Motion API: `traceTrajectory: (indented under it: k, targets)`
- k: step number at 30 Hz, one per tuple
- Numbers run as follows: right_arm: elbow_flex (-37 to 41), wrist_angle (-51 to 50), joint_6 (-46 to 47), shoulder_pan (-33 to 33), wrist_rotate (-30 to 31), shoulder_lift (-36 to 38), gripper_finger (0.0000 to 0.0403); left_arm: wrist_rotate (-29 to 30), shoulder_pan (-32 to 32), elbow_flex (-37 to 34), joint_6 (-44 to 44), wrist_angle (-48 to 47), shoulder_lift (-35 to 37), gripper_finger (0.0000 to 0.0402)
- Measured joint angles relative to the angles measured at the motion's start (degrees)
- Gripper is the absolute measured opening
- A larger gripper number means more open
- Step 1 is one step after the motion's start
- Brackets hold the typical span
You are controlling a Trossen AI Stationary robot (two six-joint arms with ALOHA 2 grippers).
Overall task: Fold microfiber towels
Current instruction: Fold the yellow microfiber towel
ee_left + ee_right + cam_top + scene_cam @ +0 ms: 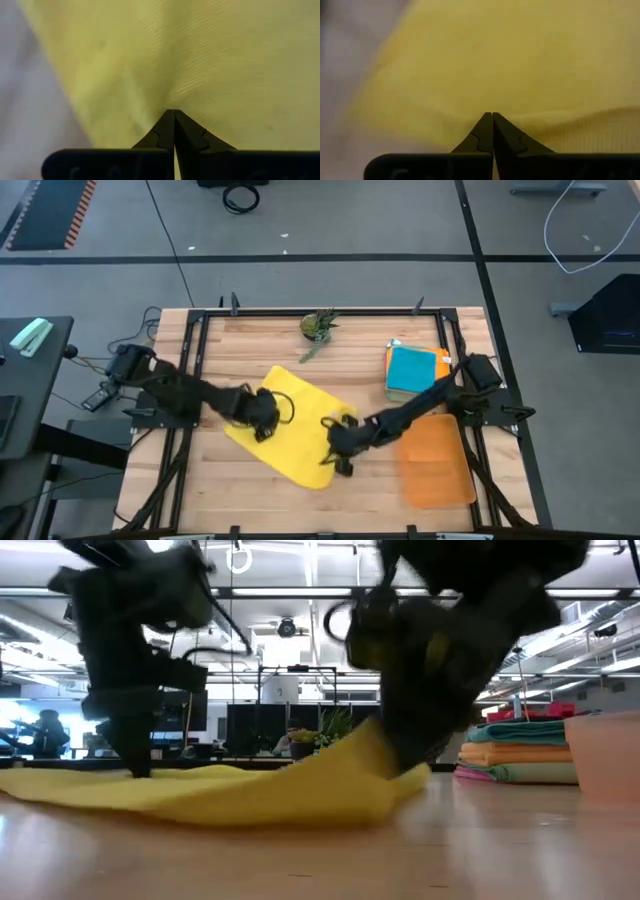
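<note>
A yellow microfiber towel (290, 410) lies spread on the wooden table, one corner pointing to the far edge. My left gripper (262, 425) is shut at its left corner, pointing steeply down. My right gripper (338, 455) is shut at its near-right edge. In the low view the towel (250, 795) lies flat under my left gripper (135, 768) and rises in a ridge at my right gripper (400, 755). A stack of folded towels (413, 370), teal on top, rests at the back right. My left gripper pinches the yellow towel near its left corner (172, 102) between its two fingers, from above. The cloth puckers in creases toward the fingertips. The towel lies on the table around the pinch. My right gripper pinches the yellow towel at its near-right edge (492, 107) between its two fingers, slanting down from the table's right. A fold runs across the cloth just beyond the fingertips. That part of the towel (375, 755) stands raised off the table while the rest lies flat.
An orange bin stands at the near right, just beyond the right arm. A small green plant (318, 326) stands at the far edge. Bare wood shows behind the towel and along the table's near edge.
</note>
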State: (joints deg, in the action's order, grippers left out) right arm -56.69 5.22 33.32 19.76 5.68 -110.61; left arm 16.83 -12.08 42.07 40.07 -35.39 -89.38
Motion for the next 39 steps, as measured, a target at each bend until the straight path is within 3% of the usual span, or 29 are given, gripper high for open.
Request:
traceTrajectory:
  k: [4,7,10,17,25,34,39]
  targets:
    - [-1.6,3.8,-3.5,4.6,0.4,2.0,0.0006,2.3,6.2,5.6,-6.5,-10.3,1.6,0.0006]
    - [-2.1,0.0,-6.2,5.1,8.2,5.9,0.0005,2.8,7.3,9.6,-9.0,-15.1,3.1,0.0015]
    - [-2.1,-5.8,-7.9,2.4,13.1,9.7,0.0005,2.8,4.3,11.1,-9.2,-9.5,3.8,0.0013]
    - [-2.0,-13.3,-13.2,-5.1,10.1,11.4,0.0005,2.2,-9.6,0.9,-5.5,13.2,3.8,0.0014]
    - [-2.0,-11.0,-13.5,-10.7,4.3,1.0,0.0005,2.8,-13.8,-6.0,7.2,15.2,3.8,0.0009]
    - [-1.9,-6.3,4.8,1.3,7.3,-0.7,0.0005,3.7,-11.0,-8.1,6.0,17.3,4.0,0.0008]
    - [-3.5,-2.2,2.8,6.1,7.5,-0.5,0.0005,3.2,-9.4,-7.6,-0.5,20.4,4.3,0.0018]
